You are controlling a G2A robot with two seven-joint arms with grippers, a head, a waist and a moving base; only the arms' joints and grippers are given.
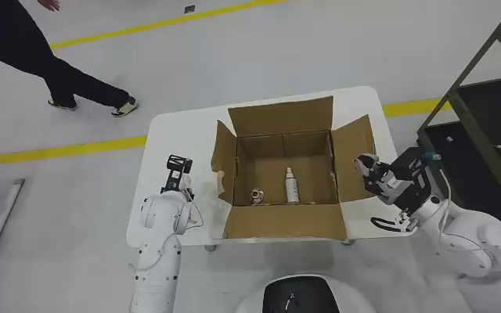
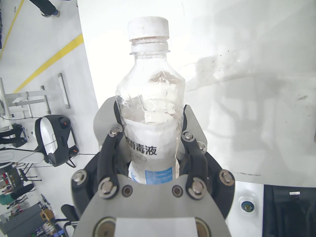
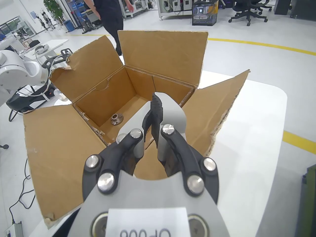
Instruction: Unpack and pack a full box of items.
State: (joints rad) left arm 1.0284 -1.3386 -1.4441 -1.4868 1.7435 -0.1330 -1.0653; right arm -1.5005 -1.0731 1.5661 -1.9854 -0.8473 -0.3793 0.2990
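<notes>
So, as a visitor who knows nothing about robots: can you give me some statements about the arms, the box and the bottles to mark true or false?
1. The left gripper is shut on a clear bottle with a white cap. True.
2. The right gripper carries an item. False: it is shut on nothing.
3. The cardboard box has its flaps closed. False: all four are folded open.
4. A spray bottle and a small metal part are inside the box. True.
5. The clear bottle is held inside the box. False: it is over the white table, beside the box.
</notes>
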